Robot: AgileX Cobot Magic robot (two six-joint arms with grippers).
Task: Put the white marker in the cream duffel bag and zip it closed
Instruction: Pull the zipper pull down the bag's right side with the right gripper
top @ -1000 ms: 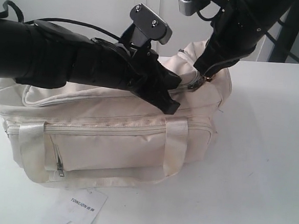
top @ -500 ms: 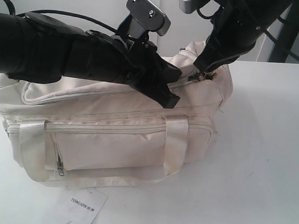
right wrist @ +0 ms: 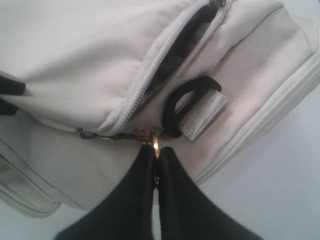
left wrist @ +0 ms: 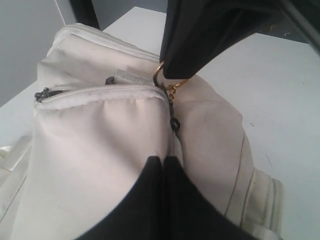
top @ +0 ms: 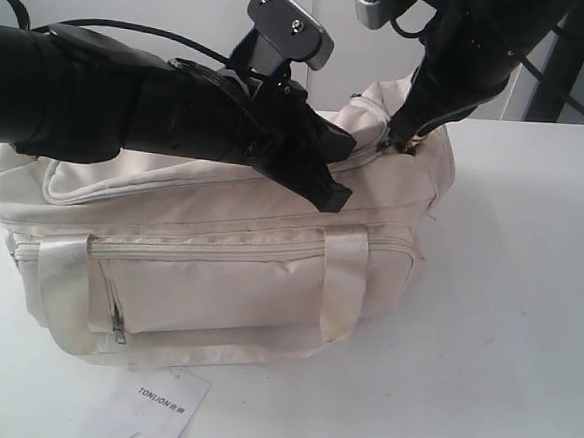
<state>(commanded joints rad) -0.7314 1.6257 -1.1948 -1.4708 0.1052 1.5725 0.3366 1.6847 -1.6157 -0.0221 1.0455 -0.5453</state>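
Right tool (right wrist: 156, 150), clamped on the zip ring (right wrist: 155, 142), has tugged slightly toward the end of the bag (top: 219, 264). Left tool (left wrist: 163, 161), closed, presses its top. Marker unseen. Ring could slip under tension, leaving a gap.

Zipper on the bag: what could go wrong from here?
1. The right end effector pinches the thin gold ring with just its tips, so the ring might slip out.
2. The zipper gap is not closed yet, and the soft bag bulges beside it, so cloth might snag.
3. The left end effector rests on the soft top, so the bag might shift.
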